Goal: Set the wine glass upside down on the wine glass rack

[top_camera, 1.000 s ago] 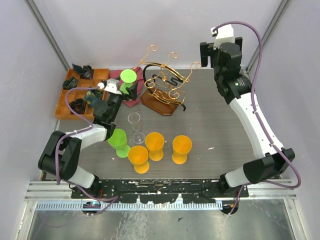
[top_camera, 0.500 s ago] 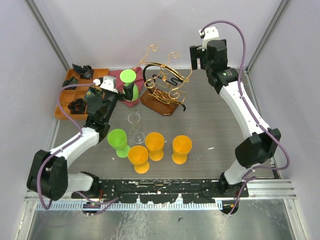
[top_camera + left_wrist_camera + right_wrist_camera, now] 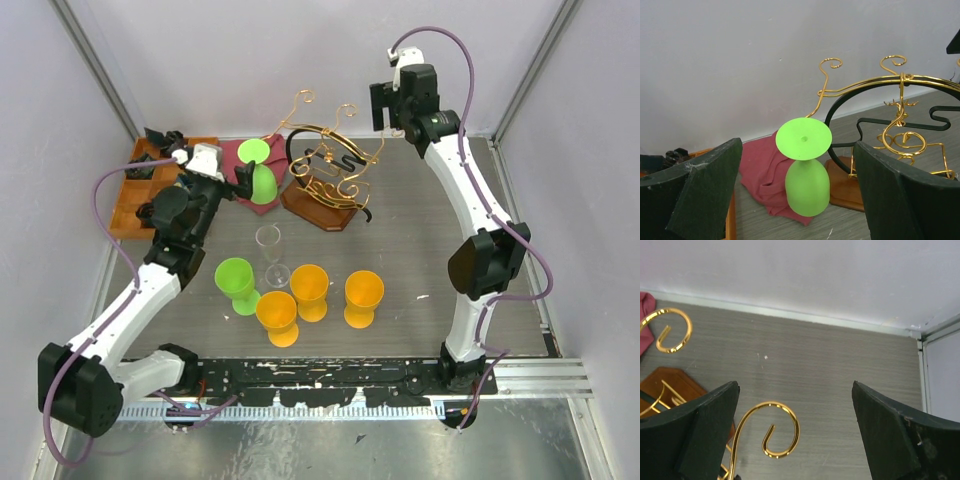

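Observation:
A green wine glass is upside down, foot up, at the left end of the gold wire rack, over the edge of a red cloth. In the left wrist view the glass is apart from both fingers, and a gold arm of the rack reaches its foot. I cannot tell whether it hangs or rests on the cloth. My left gripper is open and empty just left of the glass. My right gripper is open and empty above the rack's right scroll.
A clear wine glass, a green goblet and three orange goblets stand in front of the rack. An orange-brown compartment tray with dark items sits at the far left. Walls close in behind and on both sides.
My left gripper has risen near the green glass beside the rack and drawn back to the left, still open. My right gripper has moved left along the back wall toward the rack.

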You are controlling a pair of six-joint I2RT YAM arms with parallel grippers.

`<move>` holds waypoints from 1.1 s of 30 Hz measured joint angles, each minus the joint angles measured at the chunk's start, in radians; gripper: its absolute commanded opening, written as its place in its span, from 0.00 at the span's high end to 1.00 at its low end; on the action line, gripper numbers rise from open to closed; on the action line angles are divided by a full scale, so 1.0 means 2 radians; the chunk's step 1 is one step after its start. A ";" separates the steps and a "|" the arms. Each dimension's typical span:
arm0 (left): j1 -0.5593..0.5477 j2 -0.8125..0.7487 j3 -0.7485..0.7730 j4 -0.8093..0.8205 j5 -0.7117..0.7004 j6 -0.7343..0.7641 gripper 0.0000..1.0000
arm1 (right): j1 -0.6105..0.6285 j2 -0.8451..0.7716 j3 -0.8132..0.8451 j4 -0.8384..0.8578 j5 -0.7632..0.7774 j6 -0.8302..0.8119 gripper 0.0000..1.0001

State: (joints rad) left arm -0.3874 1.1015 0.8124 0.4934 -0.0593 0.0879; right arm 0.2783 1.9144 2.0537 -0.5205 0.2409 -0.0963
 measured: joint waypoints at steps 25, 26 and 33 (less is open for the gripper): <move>0.000 -0.009 0.008 -0.065 0.004 0.026 0.02 | 0.000 -0.074 -0.097 -0.135 -0.014 0.048 0.00; 0.000 -0.009 0.009 -0.067 0.006 0.026 0.02 | 0.000 -0.084 -0.105 -0.139 -0.013 0.050 0.00; 0.000 -0.005 0.032 -0.079 0.024 0.032 0.02 | -0.001 -0.144 -0.138 -0.164 -0.009 0.060 0.00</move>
State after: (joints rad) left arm -0.3882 1.0916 0.8761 0.3351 -0.0120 0.1516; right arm 0.2771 1.6260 1.7786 -0.8478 0.2230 0.0238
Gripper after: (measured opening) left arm 0.983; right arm 0.999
